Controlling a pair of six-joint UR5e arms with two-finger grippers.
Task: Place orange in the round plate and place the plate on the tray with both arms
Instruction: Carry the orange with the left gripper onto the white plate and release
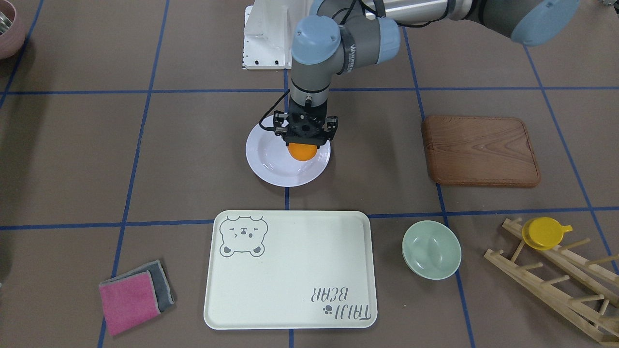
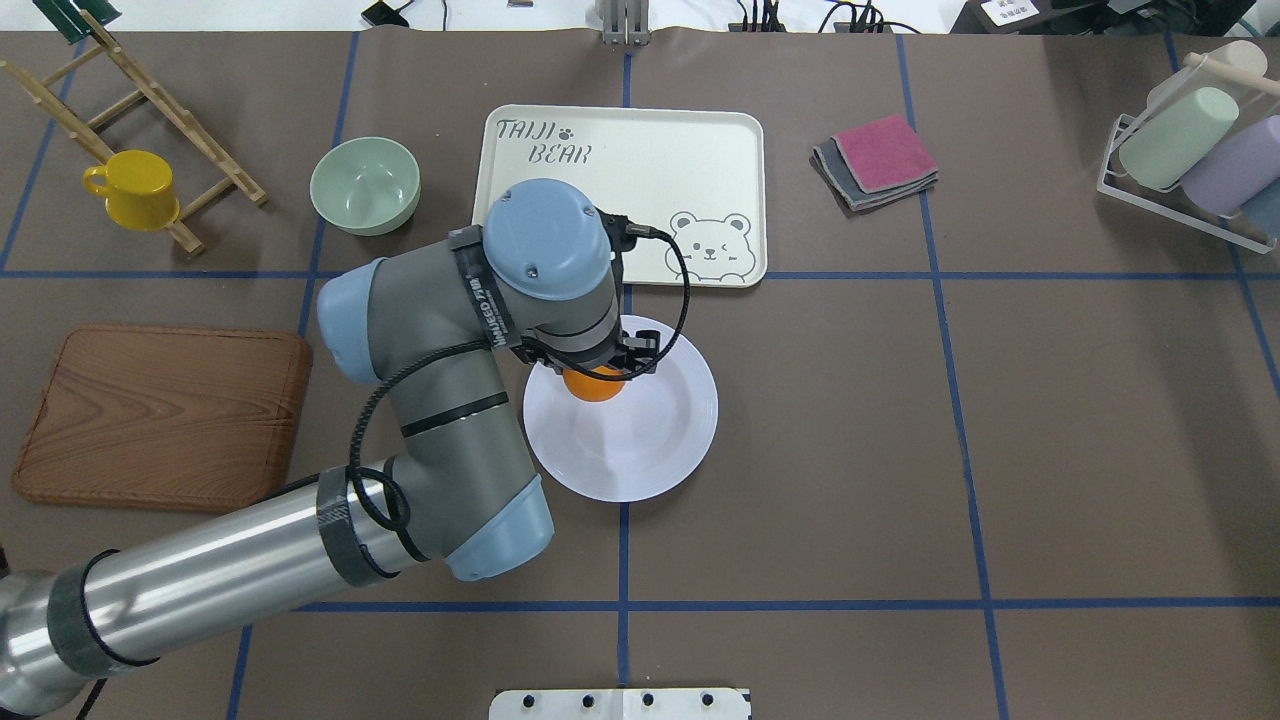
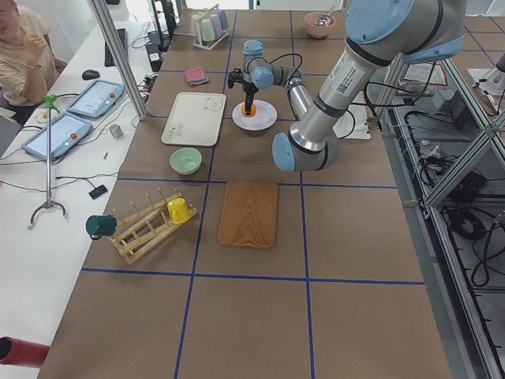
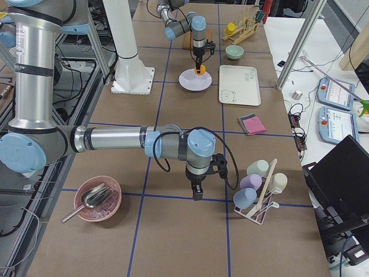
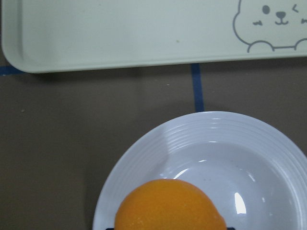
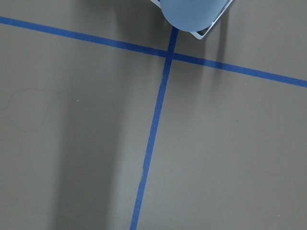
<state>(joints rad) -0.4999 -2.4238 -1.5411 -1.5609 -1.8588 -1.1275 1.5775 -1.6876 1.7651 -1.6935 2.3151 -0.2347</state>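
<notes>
Grips the orange (image 2: 592, 386) in the left gripper (image 1: 303, 144), jaws closed on it, over the round plate (image 2: 650, 450). Beyond, at 12 o'clock, apart: the tray (image 2: 680, 170). Cannot tell right gripper (image 4: 197, 195) jaws, beside cup rack (image 4: 259, 193).

There is one orange (image 1: 302, 152), one round plate (image 1: 271, 169), one tray (image 1: 290, 261), one green bowl (image 1: 431, 249), one yellow cup (image 1: 544, 233), one wooden board (image 1: 480, 150) and one wooden rack (image 1: 556, 275). There are two cloths, a pink cloth (image 1: 128, 302) and a grey cloth (image 1: 164, 285), and two arms, the left arm (image 2: 430, 380) and the right arm (image 4: 115, 140).
</notes>
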